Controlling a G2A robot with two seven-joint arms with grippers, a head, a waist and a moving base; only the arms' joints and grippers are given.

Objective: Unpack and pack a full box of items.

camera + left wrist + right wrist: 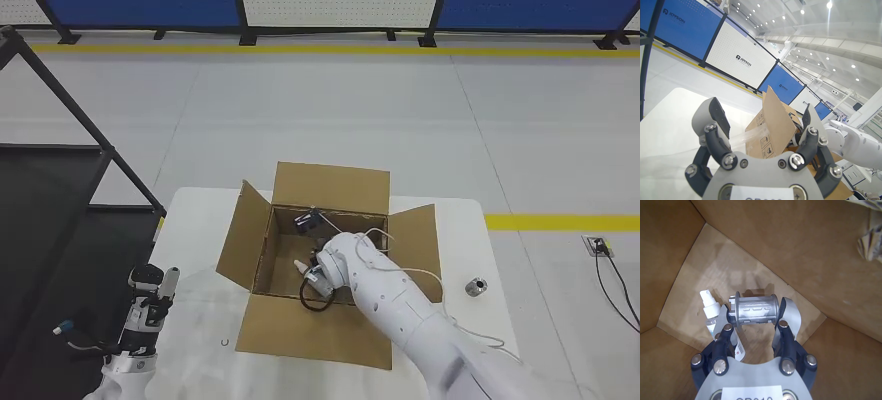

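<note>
Right claw [754, 311] inside the open cardboard box [330, 187], clamped on a silver metal cylinder [757, 310] near the box floor, white spray bottle [710, 309] lying just beside it, left claw [762, 108] spread wide over the white surface [200, 300] beside the box, small metal part [476, 288] on the box's other side.

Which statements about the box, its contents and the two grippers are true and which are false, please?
1. The right gripper holds a metal cylinder inside the cardboard box. True.
2. The left gripper is shut on an item. False: it is open and empty.
3. A spray bottle lies on the box floor beside the cylinder. True.
4. The box is closed. False: its flaps stand open.
5. Nothing has been unpacked. False: a metal part stands on the table outside the box.
</note>
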